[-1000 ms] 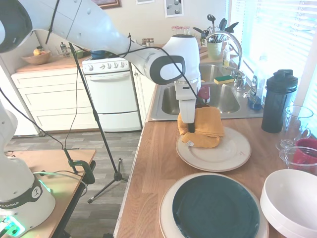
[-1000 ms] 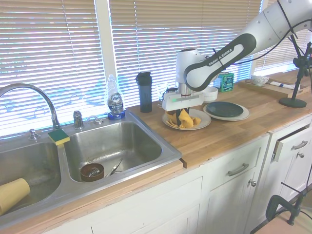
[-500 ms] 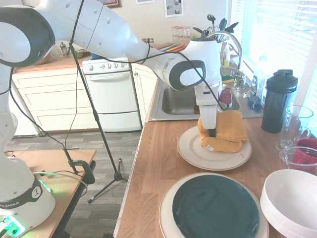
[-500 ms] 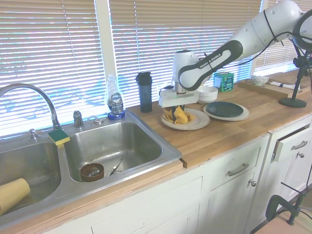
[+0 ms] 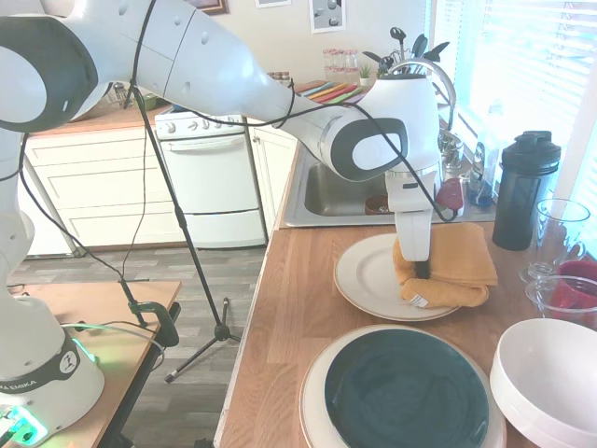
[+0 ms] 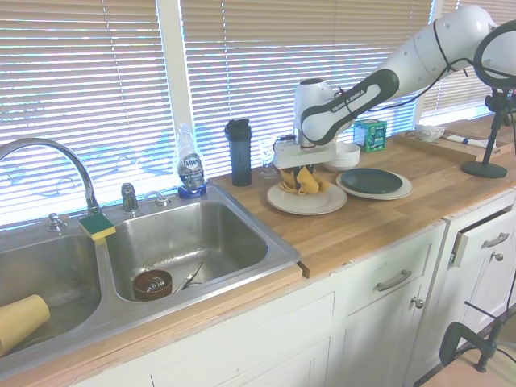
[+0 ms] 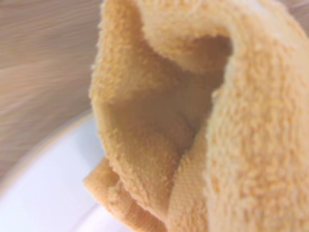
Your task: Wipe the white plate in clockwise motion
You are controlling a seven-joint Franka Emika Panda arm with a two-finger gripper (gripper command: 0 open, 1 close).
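The white plate (image 5: 368, 278) (image 6: 307, 202) with its thin tan rim lies on the wooden counter beside the sink. An orange towel (image 5: 452, 266) (image 6: 306, 181) is bunched on the plate's side nearest the window, hanging partly over the rim. My gripper (image 5: 422, 271) (image 6: 304, 171) points straight down and is shut on the towel, pressing it onto the plate. The wrist view is filled by the towel (image 7: 203, 125), with a strip of the plate (image 7: 43, 193) and wood beyond.
A larger white plate with a dark plate (image 5: 403, 392) on it lies next to it, and a deep white bowl (image 5: 550, 373) beside that. A black shaker bottle (image 5: 524, 191), glasses (image 5: 560, 233) and the sink (image 5: 364, 187) border the plate.
The gripper has dragged the towel across the plate from the sink-side edge toward the window side. The plate has stayed put.
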